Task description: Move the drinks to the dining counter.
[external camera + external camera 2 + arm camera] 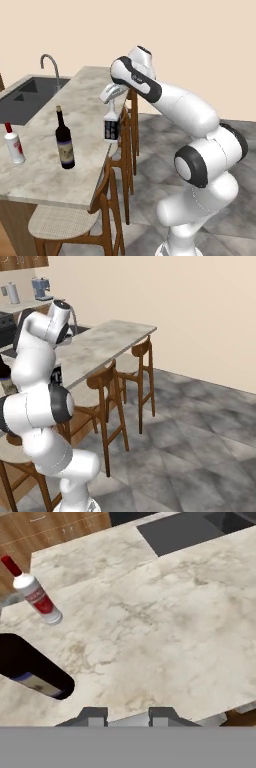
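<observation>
Left base view is showing the jaws [111, 101] gripping the clear bottle [111, 125] by its neck, upright, its base touching the counter [85, 95] near the stool-side edge.

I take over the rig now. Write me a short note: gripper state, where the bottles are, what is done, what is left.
Gripper: shut on the neck of the clear bottle, which is at the stool-side edge of the dining counter. I cannot tell if the bottle's base is resting on the counter.
Wine bottle: upright on the counter, apart from the others.
White bottle: upright on the counter, near the sink side.
Done: wine bottle and white bottle are placed.
Left: lower the clear bottle if needed, open the gripper, lift away.
</observation>
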### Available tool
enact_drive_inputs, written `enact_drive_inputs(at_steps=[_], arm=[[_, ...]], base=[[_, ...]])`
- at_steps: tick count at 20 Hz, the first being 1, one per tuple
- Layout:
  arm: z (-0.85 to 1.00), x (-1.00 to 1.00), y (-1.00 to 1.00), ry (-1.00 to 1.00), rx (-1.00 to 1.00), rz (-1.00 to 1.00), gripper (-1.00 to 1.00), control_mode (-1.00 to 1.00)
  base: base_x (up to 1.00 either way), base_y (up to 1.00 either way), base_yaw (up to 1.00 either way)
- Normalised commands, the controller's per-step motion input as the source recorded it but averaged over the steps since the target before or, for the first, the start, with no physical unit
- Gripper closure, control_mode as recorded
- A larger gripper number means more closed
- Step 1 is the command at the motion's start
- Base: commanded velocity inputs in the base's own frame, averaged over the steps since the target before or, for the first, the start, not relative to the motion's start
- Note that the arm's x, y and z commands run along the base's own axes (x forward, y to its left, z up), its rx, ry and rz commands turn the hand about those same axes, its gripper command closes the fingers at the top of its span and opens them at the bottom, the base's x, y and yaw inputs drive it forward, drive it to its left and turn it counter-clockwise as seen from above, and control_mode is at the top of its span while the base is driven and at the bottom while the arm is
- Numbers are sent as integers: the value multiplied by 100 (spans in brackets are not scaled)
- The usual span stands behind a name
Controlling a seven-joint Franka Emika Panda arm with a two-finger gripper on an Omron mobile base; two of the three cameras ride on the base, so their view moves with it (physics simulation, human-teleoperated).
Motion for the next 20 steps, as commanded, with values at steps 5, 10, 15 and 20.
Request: enact_drive_inputs(at_steps=[5,10,15,20], arm=[[-42,29,44,6,0,9,100,-100],[-19,19,20,0,0,6,100,-100],[-12,10,20,0,0,2,100,-100],[-2,4,15,-3,0,0,100,-100]], base=[[0,0,0],[0,0,0],[0,0,0],[0,0,0]])
